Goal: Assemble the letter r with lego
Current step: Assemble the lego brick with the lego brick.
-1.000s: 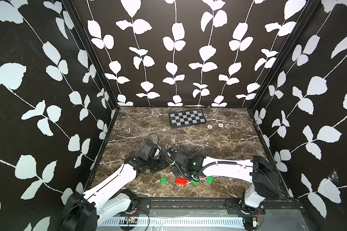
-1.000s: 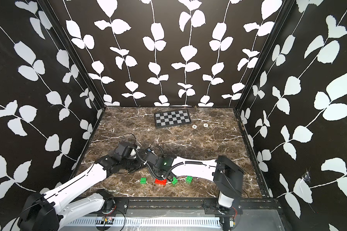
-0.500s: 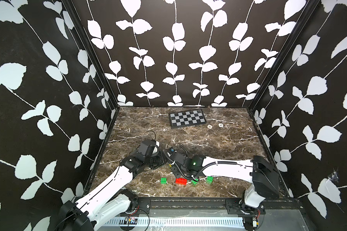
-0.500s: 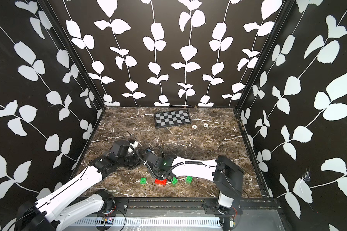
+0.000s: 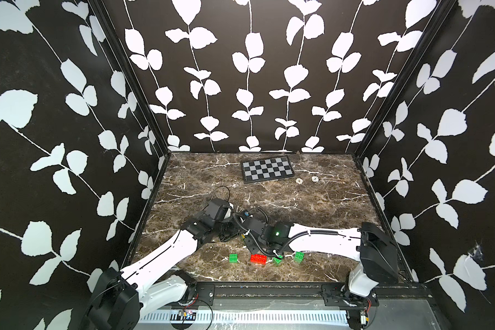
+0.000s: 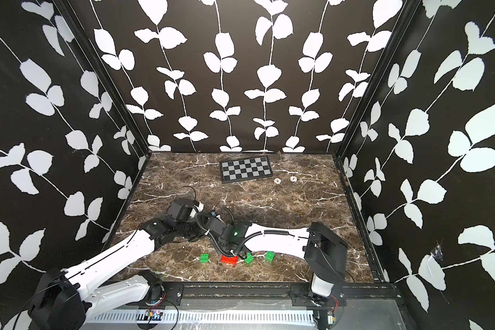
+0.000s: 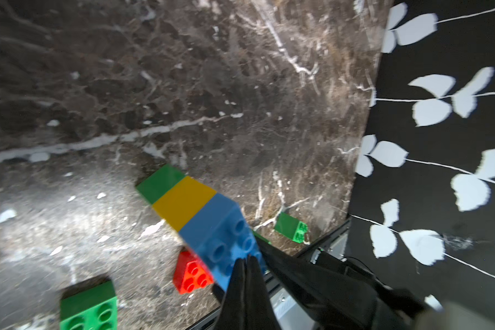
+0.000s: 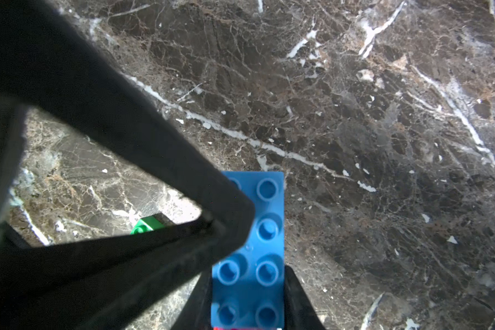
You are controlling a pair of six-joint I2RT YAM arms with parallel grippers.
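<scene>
Left arm (image 5: 180, 247) farther back, left tool (image 7: 247, 261) closed

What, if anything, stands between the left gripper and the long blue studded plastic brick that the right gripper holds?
Nothing visible does. The left gripper, shut, appears to rest its tip directly on the stud face of the long blue studded plastic brick, near one end. The right gripper clamps that brick by its long sides.

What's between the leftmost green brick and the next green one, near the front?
A red brick, shown in both top views, between the leftmost green brick and its green neighbour.
</scene>
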